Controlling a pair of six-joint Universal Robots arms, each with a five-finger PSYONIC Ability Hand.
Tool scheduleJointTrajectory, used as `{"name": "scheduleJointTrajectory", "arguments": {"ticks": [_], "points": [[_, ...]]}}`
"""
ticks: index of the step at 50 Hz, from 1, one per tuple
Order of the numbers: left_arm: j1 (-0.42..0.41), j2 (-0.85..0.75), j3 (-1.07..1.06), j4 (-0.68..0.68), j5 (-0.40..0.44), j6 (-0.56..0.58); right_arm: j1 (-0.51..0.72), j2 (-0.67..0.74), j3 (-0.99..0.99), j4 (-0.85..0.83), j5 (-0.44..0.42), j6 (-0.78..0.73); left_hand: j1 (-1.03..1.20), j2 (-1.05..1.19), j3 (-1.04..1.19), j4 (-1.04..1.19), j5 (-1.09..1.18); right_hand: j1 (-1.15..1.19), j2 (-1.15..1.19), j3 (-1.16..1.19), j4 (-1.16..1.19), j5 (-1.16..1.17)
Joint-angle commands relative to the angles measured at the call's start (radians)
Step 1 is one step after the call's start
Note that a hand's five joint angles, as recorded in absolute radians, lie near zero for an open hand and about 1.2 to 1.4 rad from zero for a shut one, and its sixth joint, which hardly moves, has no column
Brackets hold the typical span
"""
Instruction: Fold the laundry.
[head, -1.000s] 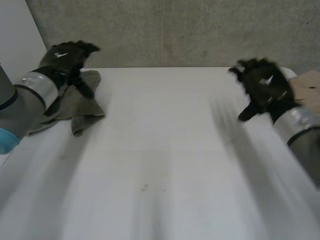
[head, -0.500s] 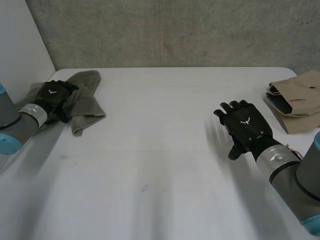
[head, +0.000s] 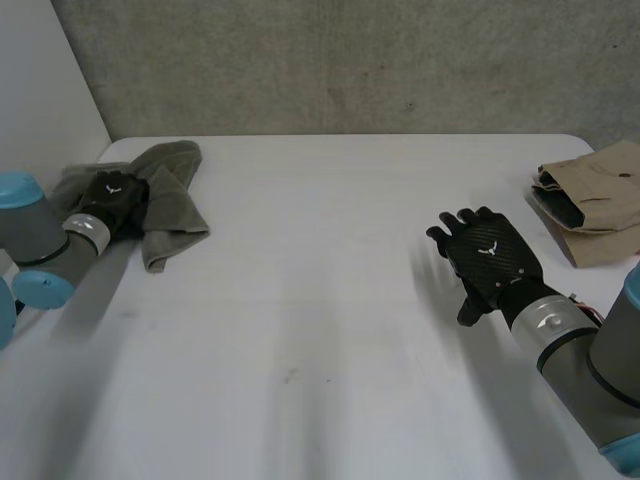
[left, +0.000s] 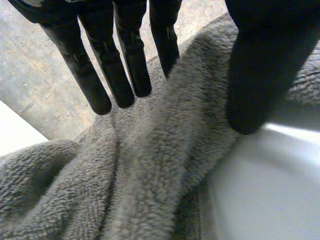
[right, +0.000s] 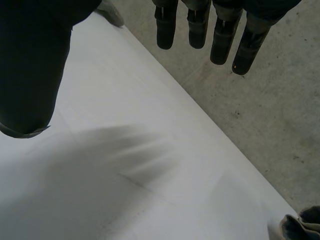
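White table in front of a rough grey concrete wall. Crumpled grey-green terry towel bunched at the far left corner, not yet folded.

Within the last second:
- Left hand down from the air onto the middle of that towel. Resting there now, fingers straight and thumb spread apart, a ridge of pile between them but not pinched.
- Right hand lowered over the right side of the table. Hovering now over bare table, fingers straight and apart, holding nothing.

Likely meaning: reach finished on the left, grasp and spreading yet to begin.

Folded tan cloth garment at the right edge, cut off by the frame. Hard to tell whether the left fingertips touch the pile. Towel corners lost in the folds, part of the cloth covered by the hand.
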Motion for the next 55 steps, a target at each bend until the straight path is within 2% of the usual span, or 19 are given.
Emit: {"name": "scheduleJointTrajectory", "arguments": {"ticks": [1,6,9,13,14,17,18,22,23,24,25,26,32,37,43,46,49,52,55], "points": [[-0.029,0.013,-0.01,0.027,-0.043,0.001,0.0,0.002,0.003,0.0,0.0,0.001,0.673,0.694,0.695,0.693,0.7,-0.032,-0.048,-0.045,-0.065,-0.073],[-0.13,0.183,-0.147,0.106,-0.184,-0.012,0.0,0.001,0.0,0.0,0.003,0.001,0.673,0.694,0.695,0.693,0.7,-0.032,-0.048,-0.045,-0.065,-0.073],[-0.179,0.298,-0.243,0.151,-0.199,-0.038,-0.005,0.001,-0.004,0.0,0.012,0.002,0.673,0.694,0.695,0.693,0.7,-0.032,-0.048,-0.045,-0.065,-0.073],[-0.311,0.468,-0.393,0.192,-0.199,-0.155,-0.009,-0.001,-0.013,0.0,0.055,0.004,0.673,0.694,0.695,0.693,0.7,-0.032,-0.048,-0.045,-0.065,-0.073],[-0.372,0.52,-0.439,0.194,-0.198,-0.219,-0.009,-0.001,-0.014,0.0,0.063,0.005,0.673,0.694,0.695,0.693,0.7,-0.032,-0.048,-0.045,-0.065,-0.073],[-0.457,0.587,-0.498,0.192,-0.196,-0.328,-0.011,-0.003,-0.018,0.0,0.092,0.007,0.673,0.694,0.695,0.693,0.7,-0.032,-0.048,-0.045,-0.065,-0.073],[-0.516,0.631,-0.531,0.189,-0.193,-0.416,-0.011,-0.004,-0.018,0.0,0.097,0.007,0.673,0.694,0.695,0.693,0.7,-0.032,-0.048,-0.045,-0.065,-0.073],[-0.633,0.659,-0.576,0.185,-0.173,-0.574,-0.011,-0.009,-0.02,0.0,0.112,0.013,0.673,0.694,0.695,0.693,0.7,-0.032,-0.048,-0.045,-0.065,-0.073],[-0.655,0.656,-0.579,0.183,-0.166,-0.595,-0.011,-0.009,-0.02,0.0,0.112,0.011,0.438,0.459,0.46,0.457,0.465,-0.032,-0.048,-0.045,-0.065,-0.073],[-0.699,0.644,-0.584,0.176,-0.152,-0.61,-0.011,-0.01,-0.02,0.0,0.112,0.011,-0.337,-0.316,-0.315,-0.318,-0.31,-0.032,-0.048,-0.045,-0.065,-0.073],[-0.707,0.641,-0.584,0.173,-0.15,-0.609,-0.011,-0.012,-0.02,0.0,0.113,0.013,-0.516,-0.496,-0.494,-0.497,-0.489,-0.032,-0.048,-0.045,-0.065,-0.073],[-0.722,0.633,-0.581,0.162,-0.15,-0.604,-0.012,-0.012,-0.02,0.0,0.114,0.013,-0.542,-0.521,-0.519,-0.522,-0.514,-0.032,-0.048,-0.045,-0.065,-0.073],[-0.718,0.622,-0.574,0.111,-0.155,-0.559,-0.015,-0.022,-0.024,0.0,0.112,0.015,-0.524,-0.503,-0.502,-0.505,-0.497,-0.032,-0.048,-0.045,-0.065,-0.073],[-0.623,0.653,-0.605,0.056,-0.158,-0.474,-0.018,-0.026,-0.049,0.003,0.115,0.015,-0.512,-0.492,-0.49,-0.493,-0.485,-0.032,-0.048,-0.045,-0.065,-0.073],[-0.566,0.726,-0.663,-0.037,-0.195,-0.446,-0.028,-0.049,-0.084,0.057,0.104,0.008,-0.501,-0.48,-0.479,-0.481,-0.473,-0.032,-0.048,-0.045,-0.065,-0.073],[-0.558,0.752,-0.708,-0.065,-0.248,-0.443,-0.025,-0.059,-0.119,0.171,0.101,0.005,-0.48,-0.459,-0.458,-0.461,-0.453,-0.032,-0.048,-0.045,-0.065,-0.073],[-0.557,0.774,-0.772,-0.067,-0.294,-0.434,-0.026,-0.059,-0.168,0.331,0.097,0.007,-0.328,-0.307,-0.306,-0.309,-0.301,-0.032,-0.048,-0.045,-0.065,-0.073],[-0.549,0.783,-0.823,-0.065,-0.304,-0.408,-0.028,-0.058,-0.207,0.485,0.092,0.007,-0.234,-0.213,-0.212,-0.215,-0.207,-0.032,-0.048,-0.045,-0.065,-0.073],[-0.534,0.783,-0.867,-0.062,-0.302,-0.358,-0.026,-0.056,-0.211,0.555,0.087,0.004,-0.148,-0.127,-0.126,-0.129,-0.121,-0.032,-0.048,-0.045,-0.065,-0.073]]}}
